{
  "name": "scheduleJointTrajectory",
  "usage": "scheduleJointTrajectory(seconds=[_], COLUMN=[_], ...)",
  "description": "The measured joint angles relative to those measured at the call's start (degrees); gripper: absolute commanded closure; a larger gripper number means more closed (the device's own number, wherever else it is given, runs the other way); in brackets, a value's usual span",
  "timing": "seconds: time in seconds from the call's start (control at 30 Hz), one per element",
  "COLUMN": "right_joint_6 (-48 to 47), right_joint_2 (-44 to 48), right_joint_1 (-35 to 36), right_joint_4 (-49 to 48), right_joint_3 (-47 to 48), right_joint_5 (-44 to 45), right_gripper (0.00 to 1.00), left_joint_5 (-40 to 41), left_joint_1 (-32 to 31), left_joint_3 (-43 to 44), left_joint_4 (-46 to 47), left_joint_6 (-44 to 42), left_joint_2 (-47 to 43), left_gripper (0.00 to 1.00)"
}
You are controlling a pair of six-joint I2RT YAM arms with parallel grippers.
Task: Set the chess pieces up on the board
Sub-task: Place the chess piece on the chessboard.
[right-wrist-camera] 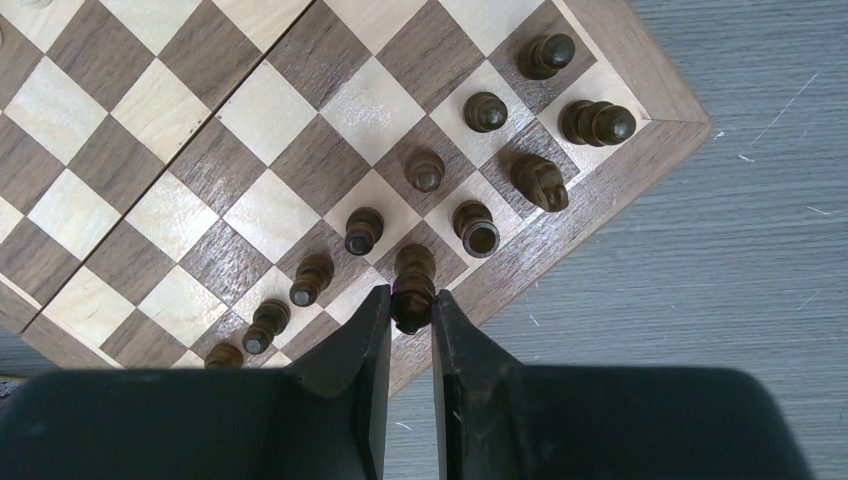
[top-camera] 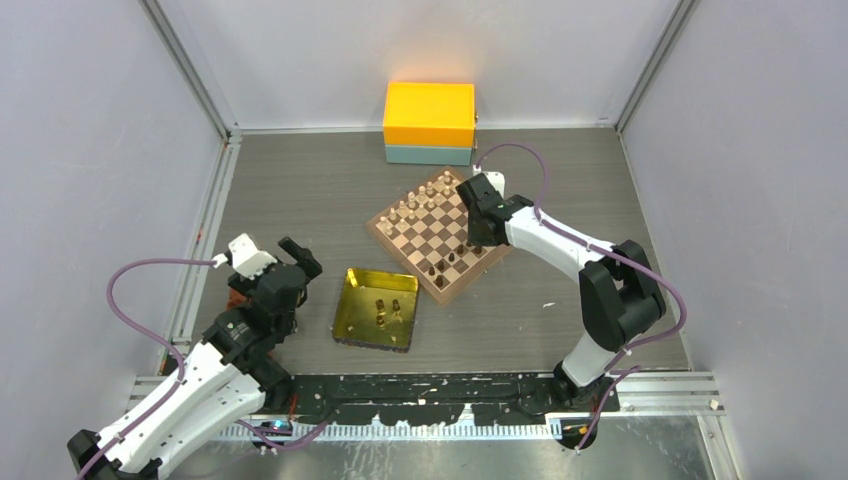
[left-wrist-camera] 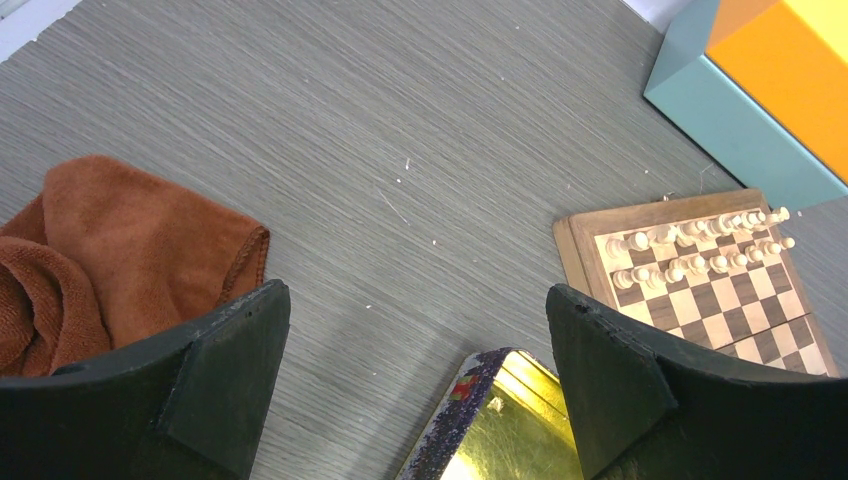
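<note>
The board [top-camera: 432,215] lies turned like a diamond in the middle of the table, also seen at its near corner [right-wrist-camera: 640,150]. Several dark chess pieces stand along its near-right edge, among them a knight [right-wrist-camera: 541,181] and a pawn [right-wrist-camera: 363,230]. My right gripper [right-wrist-camera: 411,300] hangs over that edge, shut on a dark chess piece [right-wrist-camera: 413,283] that stands on a back-row square. Two or three dark pieces [top-camera: 383,308] lie in the gold tray [top-camera: 352,322]. My left gripper [left-wrist-camera: 418,345] is open over bare table left of the tray, holding nothing.
Pale pieces [left-wrist-camera: 690,250] fill the board's far rows. An orange and teal box [top-camera: 430,122] stands behind the board. A rust-brown cloth [left-wrist-camera: 110,250] lies at the left by my left gripper. The gold tray's corner [left-wrist-camera: 505,400] shows between the left fingers.
</note>
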State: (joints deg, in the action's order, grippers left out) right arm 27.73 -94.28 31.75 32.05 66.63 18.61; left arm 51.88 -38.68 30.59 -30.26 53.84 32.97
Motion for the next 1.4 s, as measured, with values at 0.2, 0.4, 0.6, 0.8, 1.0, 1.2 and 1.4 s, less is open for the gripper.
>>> scheduleJointTrajectory(seconds=[0.2, 0.4, 0.6, 0.8, 1.0, 1.2, 1.4], right_joint_6=[-0.1, -0.2, -0.2, -0.2, -0.2, -0.4, -0.5], right_joint_2=[0.0, 0.0, 0.0, 0.0, 0.0, 0.0, 0.0], right_joint_1=[0.0, 0.0, 0.0, 0.0, 0.0, 0.0, 0.0], right_joint_4=[-0.3, -0.4, -0.4, -0.4, -0.4, -0.4, -0.4], right_joint_3=[0.0, 0.0, -0.1, -0.1, -0.1, -0.1, -0.1], right_joint_5=[-0.4, -0.5, -0.5, -0.5, -0.6, -0.7, -0.8], right_gripper=[0.81, 0.80, 0.80, 0.79, 0.77, 0.74, 0.72], left_joint_5=[0.0, 0.0, 0.0, 0.0, 0.0, 0.0, 0.0], left_joint_1=[0.0, 0.0, 0.0, 0.0, 0.0, 0.0, 0.0], left_joint_3=[0.0, 0.0, 0.0, 0.0, 0.0, 0.0, 0.0], left_joint_4=[0.0, 0.0, 0.0, 0.0, 0.0, 0.0, 0.0], left_joint_6=[0.0, 0.0, 0.0, 0.0, 0.0, 0.0, 0.0], left_joint_2=[0.0, 0.0, 0.0, 0.0, 0.0, 0.0, 0.1], left_gripper=[0.00, 0.00, 0.00, 0.00, 0.00, 0.00, 0.00])
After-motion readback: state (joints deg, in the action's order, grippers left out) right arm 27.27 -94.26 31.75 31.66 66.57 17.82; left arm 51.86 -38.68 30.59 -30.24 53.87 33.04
